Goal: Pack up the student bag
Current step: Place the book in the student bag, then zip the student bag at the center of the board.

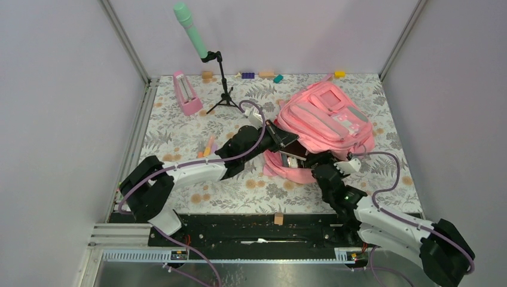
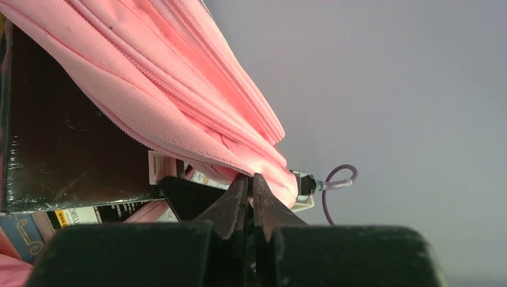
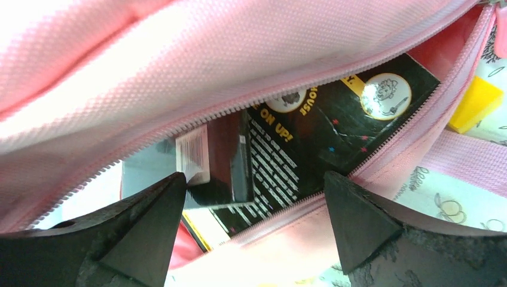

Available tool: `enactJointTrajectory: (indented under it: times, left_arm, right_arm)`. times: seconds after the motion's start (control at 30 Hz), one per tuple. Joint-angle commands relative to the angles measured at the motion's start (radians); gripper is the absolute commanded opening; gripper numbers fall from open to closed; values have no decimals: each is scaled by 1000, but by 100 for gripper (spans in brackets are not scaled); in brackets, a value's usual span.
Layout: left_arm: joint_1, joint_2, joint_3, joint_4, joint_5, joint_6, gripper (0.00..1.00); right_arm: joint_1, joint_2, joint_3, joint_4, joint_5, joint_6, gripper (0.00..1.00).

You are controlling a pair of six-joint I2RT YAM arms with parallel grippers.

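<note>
Overhead only: metronome (image 1: 187,94) left of student bag (image 1: 326,116)

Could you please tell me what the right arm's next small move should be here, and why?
Probably draw the right hand straight back out of the mouth of the student bag. Its fingers stand open either side of the black book, which already lies inside between the zip rows, while the left hand pinches the upper flap up.
</note>
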Motion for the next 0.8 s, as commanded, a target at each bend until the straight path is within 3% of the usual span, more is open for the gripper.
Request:
enactJointTrajectory:
  times: [0.0, 0.33, 0.5, 0.77]
  left_arm:
    - [25, 5, 13, 62, 33, 6, 0]
    - [140, 17, 6, -7, 58, 80, 0]
    - [214, -25, -28, -72, 62, 141, 0]
    - [307, -116, -77, -213, 96, 247, 0]
  right_arm:
    - [-2, -137, -68, -116, -116, -162, 93]
    - [-4, -298, 8, -294, -399, -425, 98]
    - [-8, -226, 169, -433, -542, -539, 100]
    - [-53, -106, 430, -664, -613, -665, 100]
